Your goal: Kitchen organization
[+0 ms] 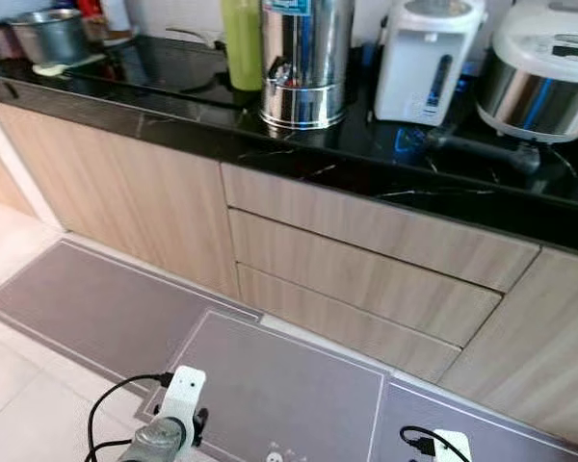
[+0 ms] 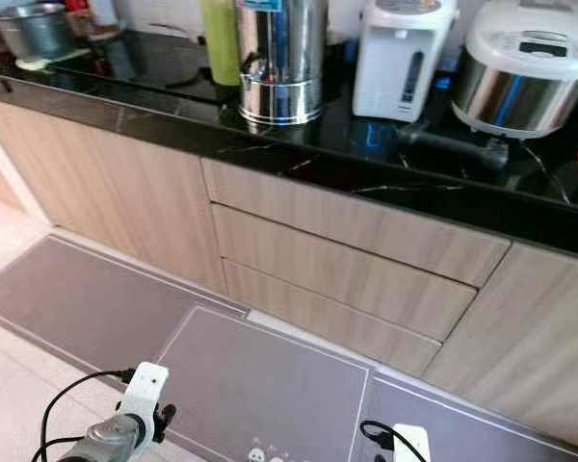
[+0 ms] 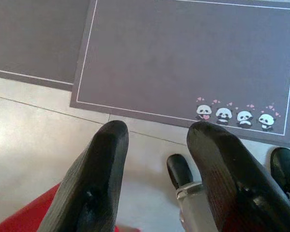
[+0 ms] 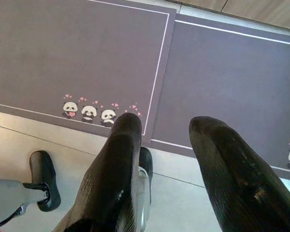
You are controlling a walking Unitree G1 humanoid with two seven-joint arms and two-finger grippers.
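Both my arms hang low over the floor mats: left gripper and right gripper released, grasping nothing; counter far ahead, no step identifiable

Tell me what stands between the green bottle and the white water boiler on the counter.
The tall steel urn stands between the green bottle and the white water boiler on the black counter, as the left eye view shows.

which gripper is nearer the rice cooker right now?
Right, marginally. The rice cooker sits at the counter's right end; the right gripper hangs low on that side, the left gripper low toward the left. Both are open over the floor mats, far below.
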